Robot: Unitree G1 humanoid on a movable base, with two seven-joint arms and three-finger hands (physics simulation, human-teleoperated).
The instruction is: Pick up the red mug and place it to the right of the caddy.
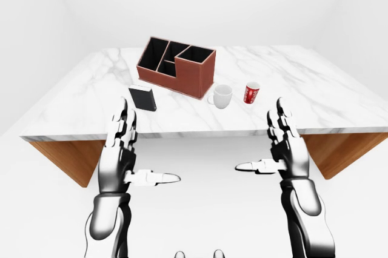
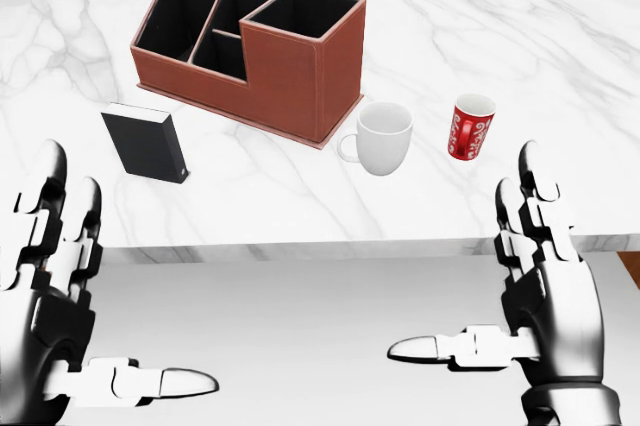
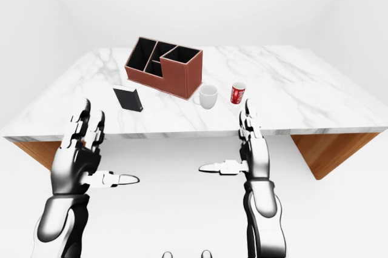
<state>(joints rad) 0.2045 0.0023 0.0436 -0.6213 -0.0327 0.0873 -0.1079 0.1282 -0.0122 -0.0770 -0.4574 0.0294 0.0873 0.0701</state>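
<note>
Reaching for the red mug (image 2: 471,127) is best done by the right hand (image 2: 540,291), which is held nearest, fingers spread, thumb out, nothing grasped; the left hand (image 2: 55,321) is likewise open and empty. On the marble table (image 2: 560,66), the mug is seen upright at two o'clock of the white mug (image 2: 382,138), beyond it the caddy (image 2: 255,46) at eleven. The red mug's handle cannot be made out; the black box (image 2: 146,142) stays clear.

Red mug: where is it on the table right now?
In the head view the red mug stands upright on the marble table, right of centre, just right of the white mug, which sits between it and the caddy.
</note>
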